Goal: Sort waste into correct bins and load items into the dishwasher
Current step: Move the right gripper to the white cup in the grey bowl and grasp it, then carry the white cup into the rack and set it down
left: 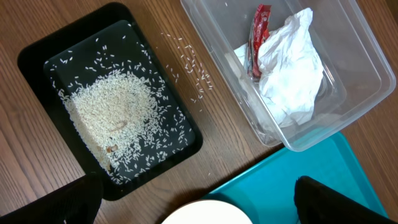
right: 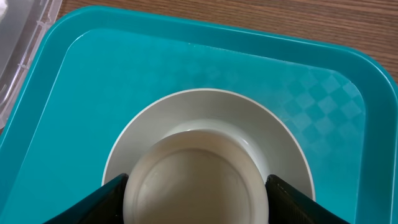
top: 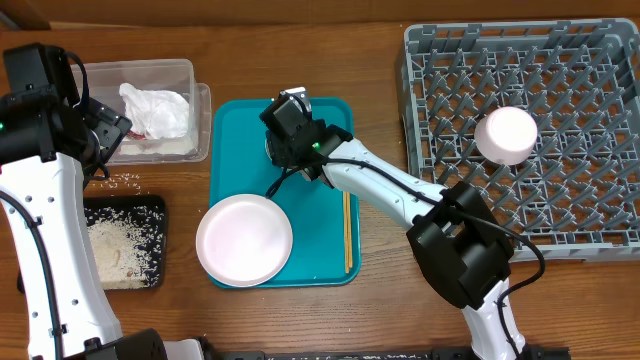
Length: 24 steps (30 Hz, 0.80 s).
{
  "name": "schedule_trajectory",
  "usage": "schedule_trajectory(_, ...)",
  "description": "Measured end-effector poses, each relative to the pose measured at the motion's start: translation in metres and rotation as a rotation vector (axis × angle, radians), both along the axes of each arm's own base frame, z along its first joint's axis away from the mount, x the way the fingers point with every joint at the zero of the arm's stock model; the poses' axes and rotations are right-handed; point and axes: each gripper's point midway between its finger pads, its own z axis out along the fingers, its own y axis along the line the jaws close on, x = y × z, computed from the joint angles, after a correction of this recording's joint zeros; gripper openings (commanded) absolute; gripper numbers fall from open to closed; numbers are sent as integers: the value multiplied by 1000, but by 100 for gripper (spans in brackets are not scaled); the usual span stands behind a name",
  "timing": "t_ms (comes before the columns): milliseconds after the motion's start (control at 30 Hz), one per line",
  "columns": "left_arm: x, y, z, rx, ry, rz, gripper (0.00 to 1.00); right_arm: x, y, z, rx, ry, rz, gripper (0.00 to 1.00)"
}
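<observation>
Under R gripper (right: 198, 190): off-white dish (right: 205, 106) on teal tray (right: 124, 74), faint checker sheen at far right. Its fingers (right: 93, 208) black. Ahead of L gripper (left: 199, 202): black tray (left: 31, 56) w/ white rice (left: 112, 118); clear tub (left: 354, 87), white napkin (left: 292, 68), red wrapper (left: 258, 31). Table (left: 37, 155) brown wood-grain.

Teal tray (top: 318, 232) flat on wooden table (top: 300, 50).

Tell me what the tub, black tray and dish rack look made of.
Tub: clear plastic, likely; contents show through its glossy walls. Black tray: probably plastic, faint sheen on rim. Dish rack: grey moulded plastic, apparently; matte peg grid.
</observation>
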Motion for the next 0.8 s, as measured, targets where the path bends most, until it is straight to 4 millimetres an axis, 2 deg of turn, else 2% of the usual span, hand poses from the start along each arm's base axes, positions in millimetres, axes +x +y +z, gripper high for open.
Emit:
schedule_trajectory(67, 0, 0, 0, 0, 0, 0, 100, 0, 0, 0, 0, -1, -1, 61)
schedule_trajectory(300, 0, 0, 0, 0, 0, 0, 100, 5, -8, 5, -13, 1, -18, 58)
schedule_trajectory(400, 0, 0, 0, 0, 0, 0, 100, 6, -13, 15, -14, 2, -28, 58)
schedule_trajectory(467, 0, 0, 0, 0, 0, 0, 100, 10, -18, 30, -4, -13, -39, 58)
schedule_trajectory(600, 0, 0, 0, 0, 0, 0, 100, 19, -45, 81, 18, -83, -100, 58)
schedule_trajectory(667, 0, 0, 0, 0, 0, 0, 100, 23, -67, 109, 24, -121, -144, 58)
schedule_trajectory(800, 0, 0, 0, 0, 0, 0, 100, 31, -130, 166, 40, -186, -264, 58)
